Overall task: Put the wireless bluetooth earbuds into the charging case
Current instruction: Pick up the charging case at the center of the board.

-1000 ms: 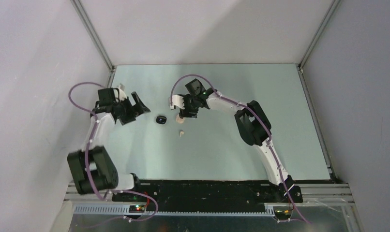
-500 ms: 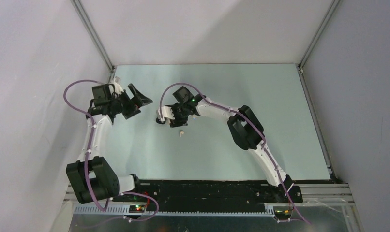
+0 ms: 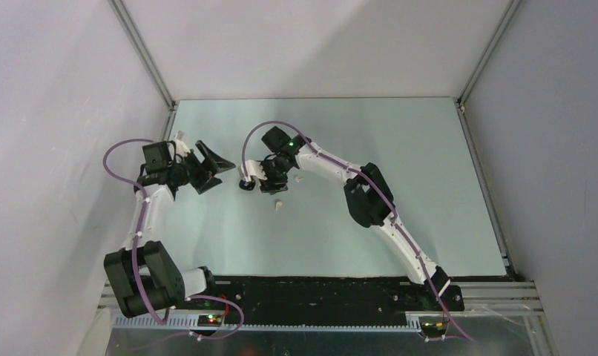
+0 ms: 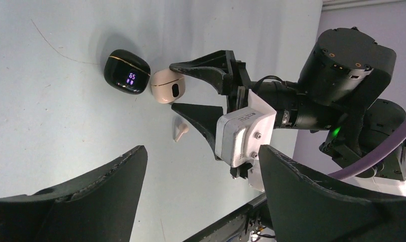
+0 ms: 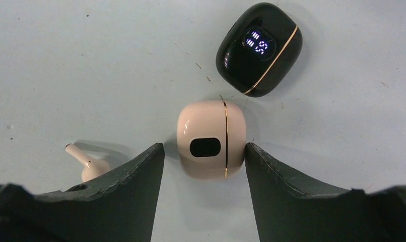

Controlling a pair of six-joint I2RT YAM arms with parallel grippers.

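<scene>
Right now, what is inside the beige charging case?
Its inside is hidden: the beige charging case is closed. Two pale earbuds lie outside on the table, beside it.

Overhead camera looks down; both wrist cameras share the charging case [image 5: 209, 146].

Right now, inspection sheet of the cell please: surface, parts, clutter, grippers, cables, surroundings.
Surface: pale table, faint scuffs and specks.
Job's things: beige charging case closed, lying flat; one earbud loose beside it; second earbud on the table by the right gripper.
Clutter: black case, display lit, next to the beige one.
Grippers: right gripper open, straddling the charging case; left gripper open, holding nothing.
Cables: purple cables on both arms, off the table.
Surroundings: grey walls; metal frame rails and electronics.
</scene>
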